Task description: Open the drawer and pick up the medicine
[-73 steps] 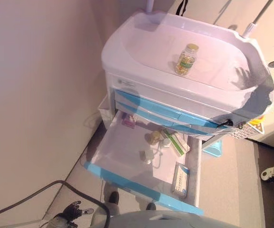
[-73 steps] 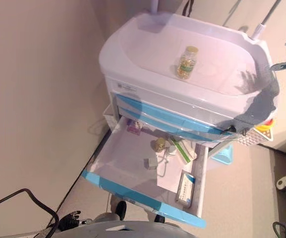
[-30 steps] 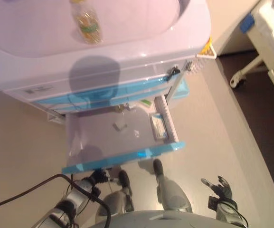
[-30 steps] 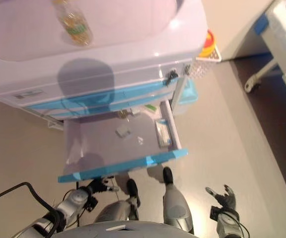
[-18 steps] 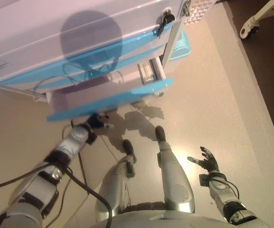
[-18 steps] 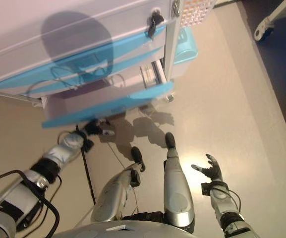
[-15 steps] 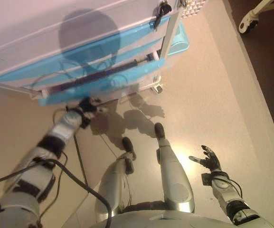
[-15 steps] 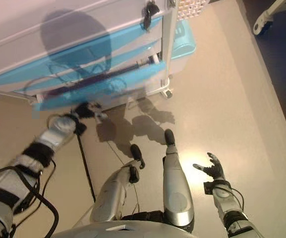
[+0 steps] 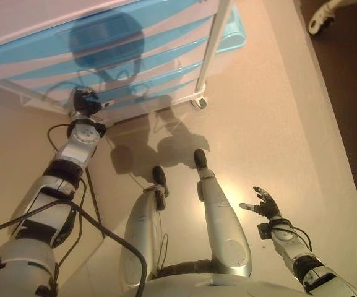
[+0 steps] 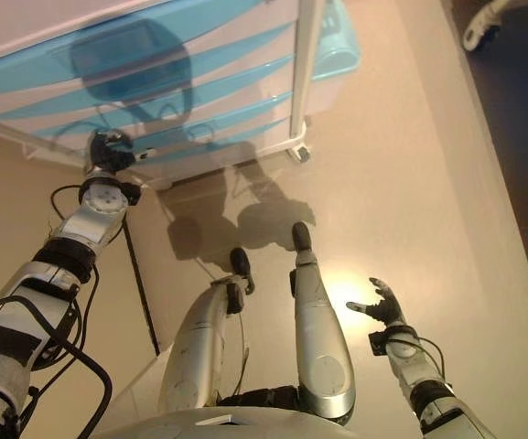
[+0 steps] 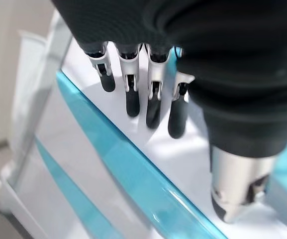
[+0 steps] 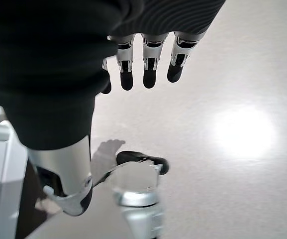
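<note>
The cart's drawers [image 9: 135, 62] have blue fronts and all sit flush with the white cart. My left hand [image 9: 85, 102] rests against a blue drawer front [image 11: 133, 174] above the lowest one, at its left end, open, with straight fingers [image 11: 133, 94] laid on the white and blue face. My right hand [image 9: 262, 204] hangs open low at the right above the beige floor, its fingers [image 12: 148, 69] spread and holding nothing. No medicine shows in any view, and the cart's top is out of sight.
A caster [image 9: 197, 103] stands under the cart's right corner. A light blue bin [image 9: 231, 34] hangs on the cart's right side. A bed's caster [image 9: 314, 21] shows at the top right, over darker floor. A wall runs along the left.
The drawer that stood pulled out has slid in until flush, with my left hand following its front. The camera has tilted down. The right hand has moved far down and sideways.
</note>
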Controlling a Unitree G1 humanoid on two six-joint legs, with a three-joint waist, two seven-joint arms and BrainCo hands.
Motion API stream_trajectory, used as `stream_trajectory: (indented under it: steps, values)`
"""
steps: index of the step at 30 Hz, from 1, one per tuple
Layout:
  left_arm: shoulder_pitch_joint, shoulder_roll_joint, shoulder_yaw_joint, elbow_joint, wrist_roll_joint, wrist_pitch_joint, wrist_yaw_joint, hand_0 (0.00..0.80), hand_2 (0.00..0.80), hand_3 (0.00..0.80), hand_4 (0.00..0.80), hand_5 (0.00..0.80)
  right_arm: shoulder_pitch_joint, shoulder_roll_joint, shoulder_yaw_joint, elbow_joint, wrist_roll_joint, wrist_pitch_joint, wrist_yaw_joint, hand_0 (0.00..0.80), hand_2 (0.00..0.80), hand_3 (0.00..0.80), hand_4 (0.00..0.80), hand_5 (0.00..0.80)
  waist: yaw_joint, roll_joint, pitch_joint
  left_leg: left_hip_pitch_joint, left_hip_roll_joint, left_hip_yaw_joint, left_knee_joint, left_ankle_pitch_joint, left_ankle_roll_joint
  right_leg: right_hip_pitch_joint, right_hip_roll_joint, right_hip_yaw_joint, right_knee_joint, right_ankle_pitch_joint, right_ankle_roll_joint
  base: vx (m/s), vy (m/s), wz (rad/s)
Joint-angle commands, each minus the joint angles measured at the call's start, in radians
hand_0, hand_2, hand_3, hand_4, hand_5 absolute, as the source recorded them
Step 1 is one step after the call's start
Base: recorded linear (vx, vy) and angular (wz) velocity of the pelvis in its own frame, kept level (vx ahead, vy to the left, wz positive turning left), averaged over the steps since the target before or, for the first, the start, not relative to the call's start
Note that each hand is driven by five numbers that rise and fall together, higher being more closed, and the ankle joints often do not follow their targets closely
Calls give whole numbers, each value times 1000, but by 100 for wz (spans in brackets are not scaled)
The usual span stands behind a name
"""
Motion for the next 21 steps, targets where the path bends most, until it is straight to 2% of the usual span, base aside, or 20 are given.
stream_trajectory:
  steps: [1, 5, 9, 16, 21]
  values:
    - [133, -50, 40, -1, -64, -72, -145, 0, 0, 0, 0, 0, 26, 0, -28, -13, -3, -12, 32, 0, 0, 0, 0, 0, 28, 36, -77, 116, -35, -27, -137, 42, 9, 89, 11, -56, 77, -106, -68, -4, -34, 17]
    - [334, -161, 23, 53, -108, -122, -280, 0, 0, 0, 0, 0, 30, 15, -57, 35, -16, -20, 103, 0, 0, 0, 0, 0, 66, 47, -118, 184, -34, -57, -236, 85, -7, 174, -3, -92, -5, -93, -60, 18, -34, 12]
    - [450, -256, 53, 198, -118, -164, -352, 0, 0, 0, 0, 0, 25, 32, -77, 122, -55, -29, 158, 0, 0, 0, 0, 0, 97, 49, -178, 253, -20, -85, -333, 124, -25, 262, 1, -126, -83, -86, -60, 28, -59, 25]
    - [548, -314, 97, 400, -94, -213, -364, 0, 0, 0, 0, 0, 44, 68, -88, 222, -104, 1, 221, 0, 0, 0, 0, 0, 132, 41, -286, 361, -6, -108, -467, 168, -54, 400, 7, -179, -206, -72, -51, 40, -37, 27]
    - [596, -352, 91, 460, -66, -241, -427, 0, 0, 0, 0, 0, 70, 105, -110, 273, -95, 42, 258, 0, 0, 0, 0, 0, 146, 31, -355, 406, -8, -113, -492, 168, -61, 458, 5, -200, -260, -59, -42, 70, 1, 13]
